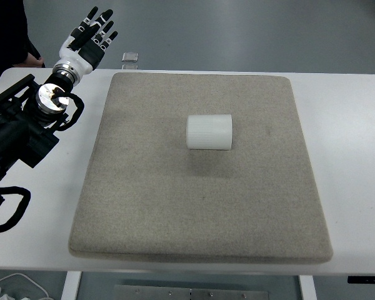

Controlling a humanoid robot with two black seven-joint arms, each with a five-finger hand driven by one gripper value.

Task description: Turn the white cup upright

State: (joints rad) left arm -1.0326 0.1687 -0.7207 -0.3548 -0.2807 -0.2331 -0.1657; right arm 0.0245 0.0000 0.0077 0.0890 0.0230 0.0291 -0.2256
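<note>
Top view:
Cup: white cup (pixel 209 132) on its side, mid grey mat (pixel 144 212), on counter (pixel 350 156).
Left hand (pixel 90 32): fingers spread, empty, far corner, well apart from cup.
Risk: cup prob rolls off if nudged sideways.

White cup (pixel 209 132) sideways, mid-mat

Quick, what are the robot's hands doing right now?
Left hand: open, fingers spread, holding nothing, far from the white cup.
Right hand: not in the picture.
</note>
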